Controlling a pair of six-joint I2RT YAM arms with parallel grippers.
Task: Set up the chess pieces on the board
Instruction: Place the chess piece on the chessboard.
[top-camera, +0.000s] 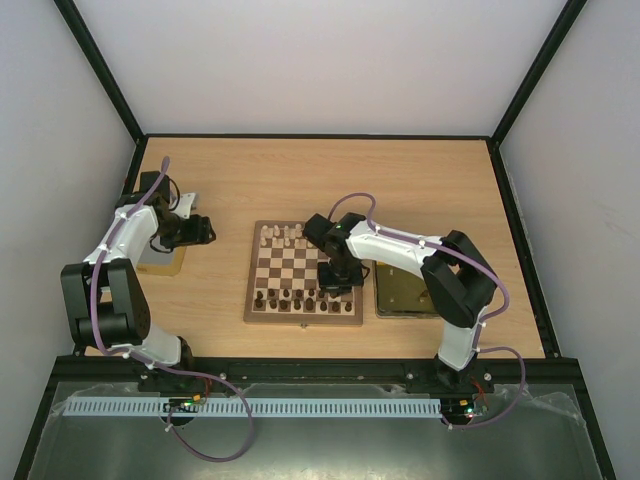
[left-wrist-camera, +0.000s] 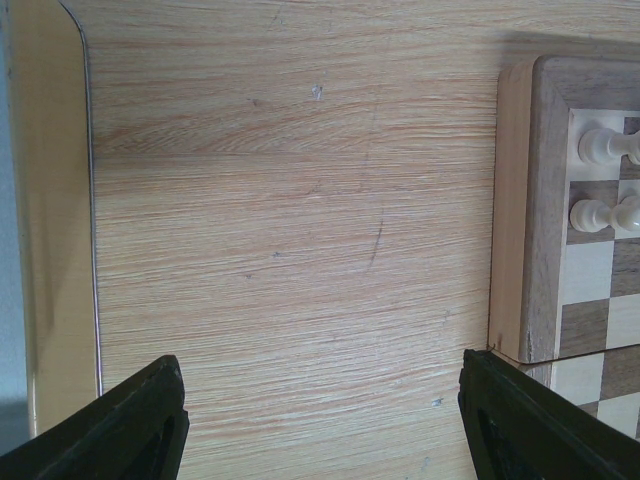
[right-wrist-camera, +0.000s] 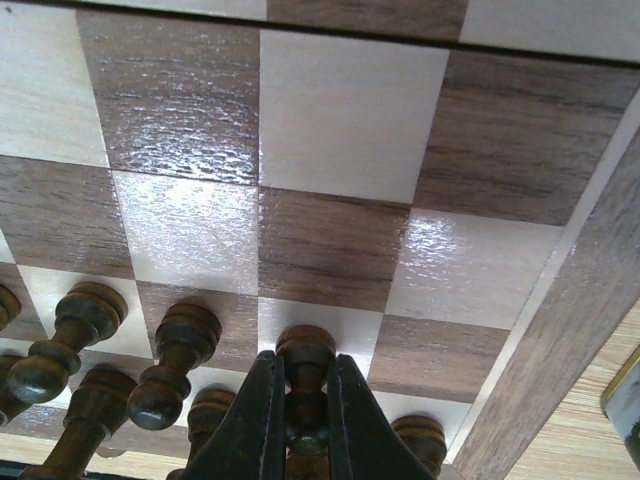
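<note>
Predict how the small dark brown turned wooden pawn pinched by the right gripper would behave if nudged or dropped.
The dark brown wooden pawn has a narrow neck and round head, so it would probably tip and roll. Its glossy surface may slip in the right gripper. Being small, it likely weighs little.

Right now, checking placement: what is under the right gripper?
A dark piece, pinched by the right gripper, its base over a cream square of the board. The fingers cover its sides; contact unclear.

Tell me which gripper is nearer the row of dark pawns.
Right. The right gripper is shut on a dark pawn in that row; the left gripper hangs open over the table, off the board's left edge.
</note>
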